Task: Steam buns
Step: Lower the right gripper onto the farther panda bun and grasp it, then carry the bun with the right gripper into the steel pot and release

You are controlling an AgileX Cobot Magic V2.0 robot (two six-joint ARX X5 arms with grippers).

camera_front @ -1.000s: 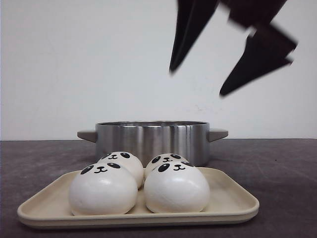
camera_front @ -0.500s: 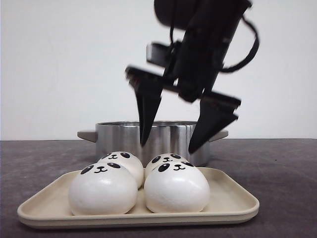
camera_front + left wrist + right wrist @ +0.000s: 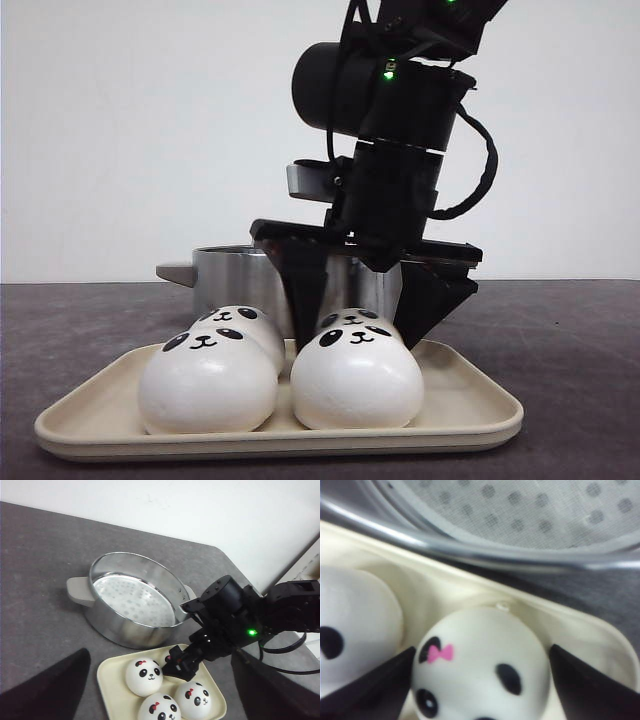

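Four buns (image 3: 355, 378) sit on the tray (image 3: 470, 405), just in front of the steamer pot (image 3: 131, 605). They look soft, light and glossy, prob slippery; take by the sides, gentle squeeze. Right end effector (image 3: 365, 300) spread wide, straddling the rear-right bun (image 3: 482, 667), nothing held. Neighbour buns crowd in. Left end effector: spread wide, nothing held.

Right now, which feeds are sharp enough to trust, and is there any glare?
Front view: sharp; highlights streak the steel pot. Left wrist view: clear; its own fingers are dark blurs. Right wrist view: soft at close range on the bun.
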